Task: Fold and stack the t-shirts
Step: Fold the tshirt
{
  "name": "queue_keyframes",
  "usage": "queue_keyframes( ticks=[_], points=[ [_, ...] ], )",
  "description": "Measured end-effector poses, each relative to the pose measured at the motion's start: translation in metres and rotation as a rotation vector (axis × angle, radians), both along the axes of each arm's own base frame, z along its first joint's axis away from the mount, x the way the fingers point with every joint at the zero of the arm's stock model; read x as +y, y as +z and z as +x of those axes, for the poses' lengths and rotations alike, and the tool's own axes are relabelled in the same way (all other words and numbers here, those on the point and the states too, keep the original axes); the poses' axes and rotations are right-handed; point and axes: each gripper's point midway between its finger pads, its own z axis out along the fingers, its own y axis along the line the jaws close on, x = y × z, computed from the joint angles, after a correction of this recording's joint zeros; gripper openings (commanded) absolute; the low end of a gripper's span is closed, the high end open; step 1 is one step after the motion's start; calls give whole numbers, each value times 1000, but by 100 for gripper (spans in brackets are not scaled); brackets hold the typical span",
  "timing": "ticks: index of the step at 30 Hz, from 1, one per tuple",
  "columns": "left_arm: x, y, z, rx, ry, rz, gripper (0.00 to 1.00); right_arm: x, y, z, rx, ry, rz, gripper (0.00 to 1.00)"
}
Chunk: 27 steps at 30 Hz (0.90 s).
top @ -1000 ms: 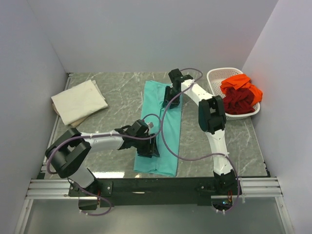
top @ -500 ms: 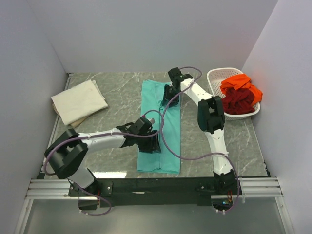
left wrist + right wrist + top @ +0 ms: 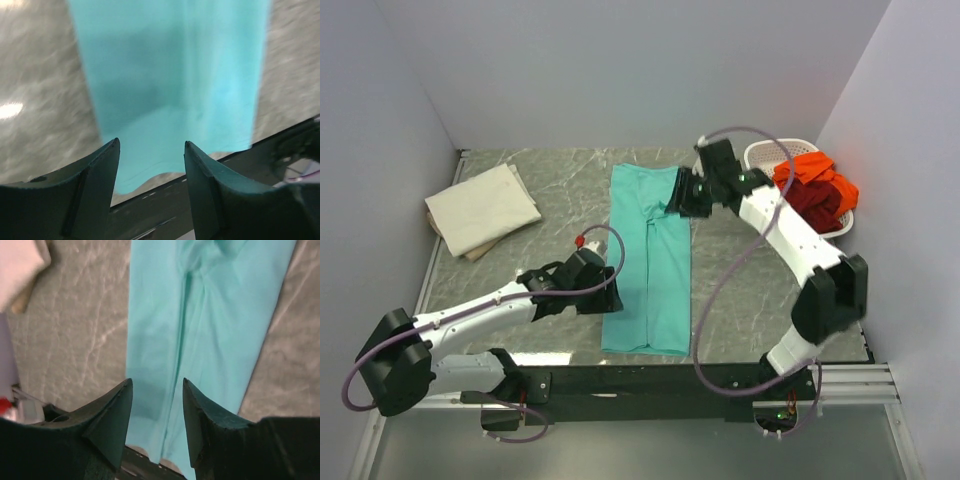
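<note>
Teal shirt: a teal soft cloth t-shirt lies flat in the middle of the grey-green marble-patterned tabletop, folded into a long narrow strip.
Long axis: it runs from the near edge by the arm bases straight toward the far wall. A lengthwise crease runs down the middle, and the far end is slightly rumpled.
Left gripper: the left gripper sits at the strip's left edge, toward its near end. In the left wrist view its dark fingers stand apart, with the cloth's near end and the dark table edge showing in the gap.
Right gripper: the right gripper is over the strip's far right part. Its fingers are also spread, with nothing clamped between them.
Cream shirt: a folded cream cloth t-shirt rests at the far left of the table, well apart from the teal one.
Basket: a white plastic lattice basket stands at the far right and holds a bright orange shirt bunched over a dark red shirt.
</note>
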Motion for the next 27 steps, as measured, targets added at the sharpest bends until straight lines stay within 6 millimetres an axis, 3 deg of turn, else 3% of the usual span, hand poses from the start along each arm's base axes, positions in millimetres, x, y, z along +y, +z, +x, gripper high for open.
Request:
queue_keyframes(
  ticks=[3, 9, 13, 19, 27],
  points=[
    [19, -21, -17, 47, 9, 41, 59, -1, -22, -55, 31, 24, -43, 51],
    [34, -33, -38, 94, 21, 32, 57, -6, -110, -183, 262, 117, -151, 51],
    [38, -46, -52, 143, 21, 22, 57, -21, -133, -240, 348, 125, -177, 50],
    [38, -58, -69, 194, 9, 19, 57, -29, -150, -282, 395, 110, -143, 48],
    [33, -57, -75, 206, 11, -8, 57, -28, -169, -293, 444, 89, -155, 46]
  ],
)
